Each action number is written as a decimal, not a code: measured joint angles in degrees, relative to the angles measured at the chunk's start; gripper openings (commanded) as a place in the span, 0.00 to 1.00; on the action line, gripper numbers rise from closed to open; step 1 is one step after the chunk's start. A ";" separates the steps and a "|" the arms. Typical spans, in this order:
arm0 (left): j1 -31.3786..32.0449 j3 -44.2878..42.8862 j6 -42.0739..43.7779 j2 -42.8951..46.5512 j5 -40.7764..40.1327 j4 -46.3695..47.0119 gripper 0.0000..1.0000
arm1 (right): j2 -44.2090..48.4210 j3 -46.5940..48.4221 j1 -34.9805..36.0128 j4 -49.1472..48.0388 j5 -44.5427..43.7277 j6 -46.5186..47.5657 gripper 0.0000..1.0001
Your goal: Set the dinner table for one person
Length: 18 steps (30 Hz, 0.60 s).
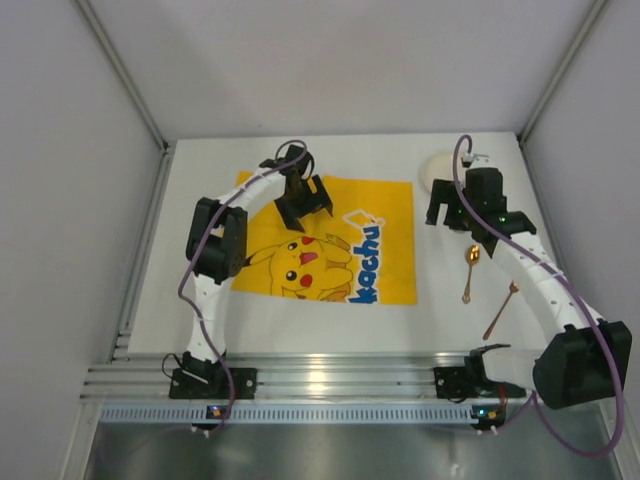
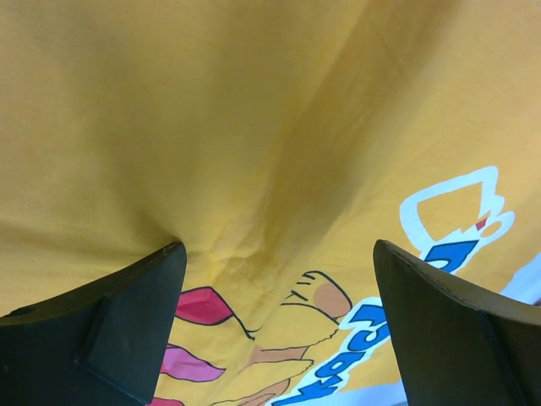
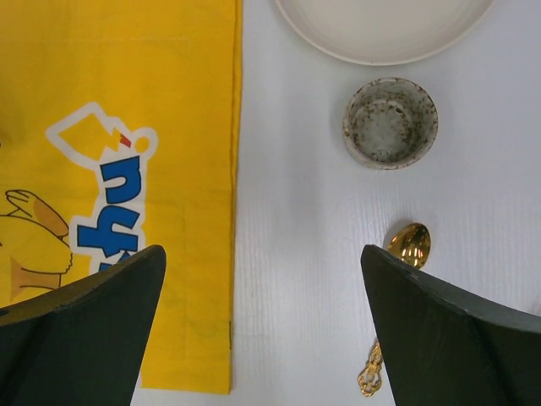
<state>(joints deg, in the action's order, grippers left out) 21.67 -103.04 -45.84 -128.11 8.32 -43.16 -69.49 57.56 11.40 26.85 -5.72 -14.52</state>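
The dinner table (image 1: 300,325), a plain white top, is seen filling the cell from the metal rail at the near edge to the far wall. A yellow cartoon-print mat (image 1: 385,215) is laid flat on it, left of centre, with only a slight crease visible in the left wrist view. To the right of the mat, on bare table, a white plate (image 3: 380,30) is found at the far side, and a small speckled cup (image 3: 390,123) just beside its rim. Nearer the arms lie a gold spoon (image 1: 470,270) and a second slim utensil (image 1: 500,312), whose head is too small to be identified. The left gripper (image 2: 279,254) is held low over the mat with its jaws spread wide and nothing between them. The right gripper (image 3: 262,262) hangs above the mat's right edge and the cup, also spread and empty. The task is judged barely begun: the mat is down, while plate, cup and cutlery are not yet arranged on it.
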 measured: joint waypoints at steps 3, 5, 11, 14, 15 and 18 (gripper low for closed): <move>1.68 -0.98 -1.97 -0.57 1.18 -0.85 0.99 | -1.14 1.49 -0.09 0.76 -0.55 0.52 1.00; 2.56 -2.32 -2.71 -1.18 1.57 -2.01 0.99 | -3.13 3.76 -0.59 0.96 -0.15 0.87 1.00; 3.67 -5.97 -3.58 -2.71 0.74 -6.16 0.98 | -12.92 14.34 -8.76 2.78 4.46 -1.25 1.00; 3.72 -9.03 -0.33 -3.15 -1.90 -9.27 0.98 | -17.55 18.16 -16.35 3.15 8.33 -3.85 1.00; 3.72 -11.21 1.51 -3.67 -3.19 -10.45 0.98 | -19.45 19.52 -18.86 3.19 9.81 -4.90 1.00; 3.58 -16.02 7.23 -4.33 -8.07 -11.98 0.99 | -23.23 21.42 -23.15 3.69 12.17 -6.47 1.00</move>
<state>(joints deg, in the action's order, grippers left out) 25.26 -119.07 -38.61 -132.44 0.25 -55.13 -92.73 78.98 -11.75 30.55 6.46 -20.99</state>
